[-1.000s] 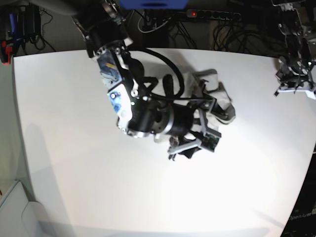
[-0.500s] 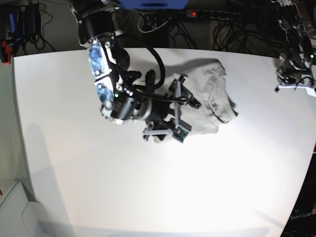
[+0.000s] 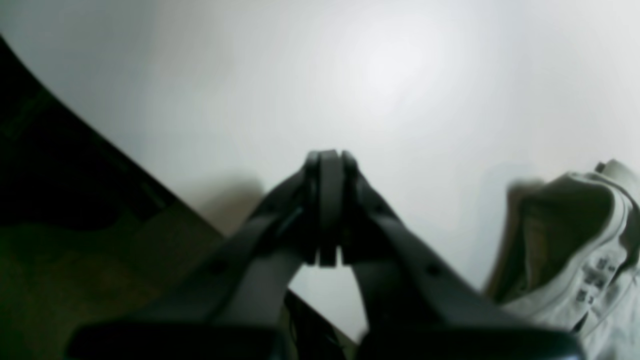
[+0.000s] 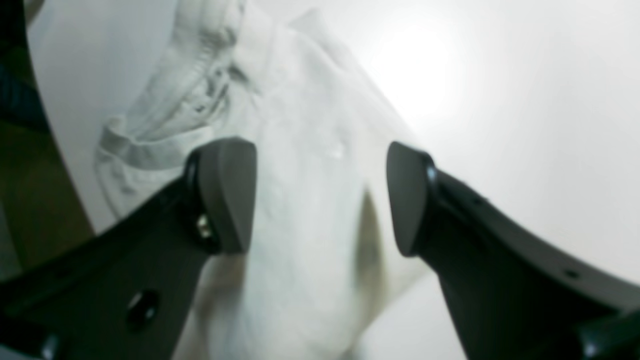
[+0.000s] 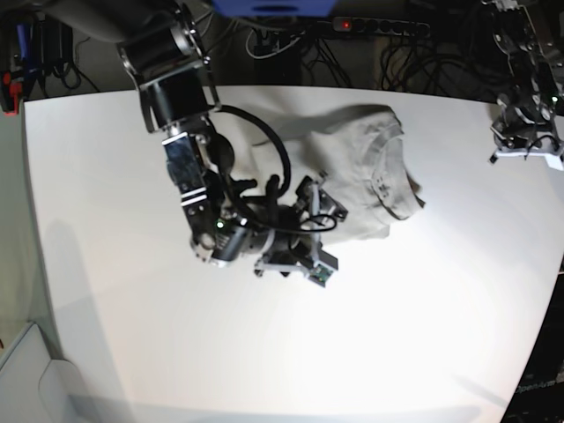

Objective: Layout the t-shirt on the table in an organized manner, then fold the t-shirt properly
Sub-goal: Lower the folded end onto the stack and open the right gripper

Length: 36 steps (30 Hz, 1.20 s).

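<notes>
Your right claw (image 5: 304, 251), jaws apart and empty, hangs at the near-left edge of the t-shirt (image 5: 357, 176), bunched far and right of centre on the worktop (image 5: 132, 335), while your left claw (image 5: 527, 145), pressed together, sits well off at the far right edge.

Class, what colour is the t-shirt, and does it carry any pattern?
The t-shirt is plain pale grey-beige with no pattern, seen best in the base view.

Plain pale grey-beige t-shirt (image 5: 361, 163) on matte white table (image 5: 115, 203); black right tool (image 4: 320, 200).
</notes>
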Available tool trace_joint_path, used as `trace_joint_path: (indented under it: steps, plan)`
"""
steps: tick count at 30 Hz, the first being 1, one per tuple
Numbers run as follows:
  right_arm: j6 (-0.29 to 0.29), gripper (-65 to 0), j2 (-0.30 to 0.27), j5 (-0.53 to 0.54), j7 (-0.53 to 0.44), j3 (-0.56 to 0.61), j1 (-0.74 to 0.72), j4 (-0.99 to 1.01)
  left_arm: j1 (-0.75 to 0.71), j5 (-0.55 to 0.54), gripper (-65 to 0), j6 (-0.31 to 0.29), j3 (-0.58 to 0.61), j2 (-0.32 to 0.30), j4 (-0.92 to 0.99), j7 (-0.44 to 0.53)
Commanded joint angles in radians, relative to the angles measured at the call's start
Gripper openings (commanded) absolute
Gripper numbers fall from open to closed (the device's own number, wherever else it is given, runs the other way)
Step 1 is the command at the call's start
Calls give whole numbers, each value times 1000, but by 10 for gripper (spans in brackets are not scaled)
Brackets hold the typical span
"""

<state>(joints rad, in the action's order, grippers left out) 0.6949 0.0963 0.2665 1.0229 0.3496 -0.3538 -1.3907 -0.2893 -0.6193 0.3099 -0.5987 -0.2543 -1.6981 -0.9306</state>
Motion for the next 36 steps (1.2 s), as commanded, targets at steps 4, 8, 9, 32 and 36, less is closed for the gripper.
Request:
trace_joint_path:
  steps: [4,8,9,32,36]
  plan:
    - [3,-273,-17,17,-40,-2,-46,-14,37,-6,-650,-1,-7,-13,-18,8]
    - [3,-256,-19,17,-40,-1,-86,20,49,-7,-650,-1,-5,-13,-18,8]
    - [3,-247,-20,17,-40,1,-98,38,49,-7,-650,-1,-5,-6,-18,8]
    - [3,-392,-40,17,-207,9,-190,324,72,-6,-650,-1,-5,13,-18,11]
    - [3,-515,-53,17,-207,9,-175,325,74,-6,-650,-1,-5,13,-13,14]
